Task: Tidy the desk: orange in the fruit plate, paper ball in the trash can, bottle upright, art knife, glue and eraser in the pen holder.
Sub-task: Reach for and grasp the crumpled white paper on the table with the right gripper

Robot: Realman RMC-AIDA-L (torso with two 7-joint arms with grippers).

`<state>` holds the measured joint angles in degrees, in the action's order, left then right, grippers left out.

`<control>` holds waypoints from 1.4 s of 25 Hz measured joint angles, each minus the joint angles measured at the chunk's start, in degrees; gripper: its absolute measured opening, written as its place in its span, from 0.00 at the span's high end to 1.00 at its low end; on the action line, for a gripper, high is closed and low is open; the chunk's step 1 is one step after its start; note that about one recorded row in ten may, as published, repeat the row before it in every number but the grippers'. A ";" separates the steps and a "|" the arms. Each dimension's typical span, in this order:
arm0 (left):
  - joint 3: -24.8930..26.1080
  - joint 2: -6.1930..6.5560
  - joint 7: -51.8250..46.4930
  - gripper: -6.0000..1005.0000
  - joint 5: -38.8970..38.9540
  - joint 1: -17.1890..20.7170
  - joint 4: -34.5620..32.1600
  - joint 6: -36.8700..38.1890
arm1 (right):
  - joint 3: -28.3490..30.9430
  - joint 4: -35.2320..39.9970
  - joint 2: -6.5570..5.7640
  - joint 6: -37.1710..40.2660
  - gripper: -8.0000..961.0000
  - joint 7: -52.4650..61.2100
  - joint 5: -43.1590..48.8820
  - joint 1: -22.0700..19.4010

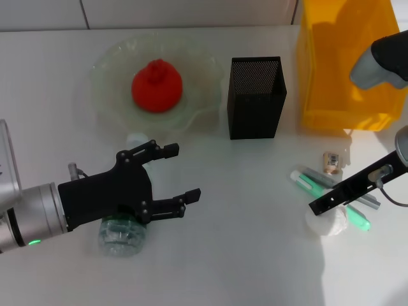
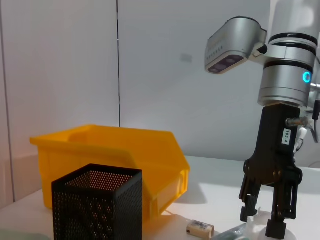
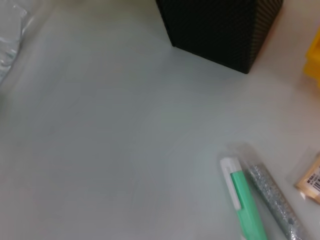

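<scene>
Orange (image 1: 157,85) bumpy, red, in plate (image 1: 108,80)

A plain white surface (image 1: 255,255) is carrying everything in view, lying matte and unmarked in the head view. A pale wall (image 2: 165,75) is standing behind it, divided by thin dark vertical seams. Soft shadows are falling across the surface at its near right side.

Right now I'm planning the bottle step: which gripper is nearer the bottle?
Left. The left gripper hangs open directly over the lying bottle; the right gripper is across the table, above the paper ball.
</scene>
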<state>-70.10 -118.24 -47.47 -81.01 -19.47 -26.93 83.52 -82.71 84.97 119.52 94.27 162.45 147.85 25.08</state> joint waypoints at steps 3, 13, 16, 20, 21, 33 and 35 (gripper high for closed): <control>0.08 -0.03 -0.10 0.13 -0.11 0.01 0.00 0.12 | -0.47 -0.66 -0.04 -0.32 0.17 0.14 0.18 0.35; -0.01 -0.06 -0.17 0.14 -0.11 0.27 0.01 0.16 | -1.35 -4.03 -0.03 -0.91 0.21 0.16 0.24 2.13; -0.02 -0.06 -0.17 0.14 -0.11 0.37 -0.05 0.16 | -1.37 -4.67 -0.09 -1.23 0.30 0.15 0.24 2.31; 0.06 -0.06 -0.17 0.14 -0.11 0.41 -0.24 0.16 | -1.40 -4.87 -0.10 -1.29 0.42 0.15 0.24 2.36; 0.14 -0.06 -0.17 0.14 -0.11 0.41 -0.26 0.16 | -1.40 -4.87 -0.10 -1.29 0.42 0.15 0.24 2.36; 0.24 -0.06 -0.17 0.14 -0.11 0.40 -0.40 0.15 | -1.40 -4.65 -0.08 -1.23 0.43 0.15 0.18 2.34; 0.29 -0.06 -0.17 0.14 -0.11 0.40 -0.40 0.16 | -1.40 -4.88 -0.06 -1.32 0.43 0.06 0.03 2.34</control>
<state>-69.82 -118.30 -47.64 -81.12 -19.07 -27.33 83.67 -84.11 80.09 119.46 92.94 162.51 147.88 27.42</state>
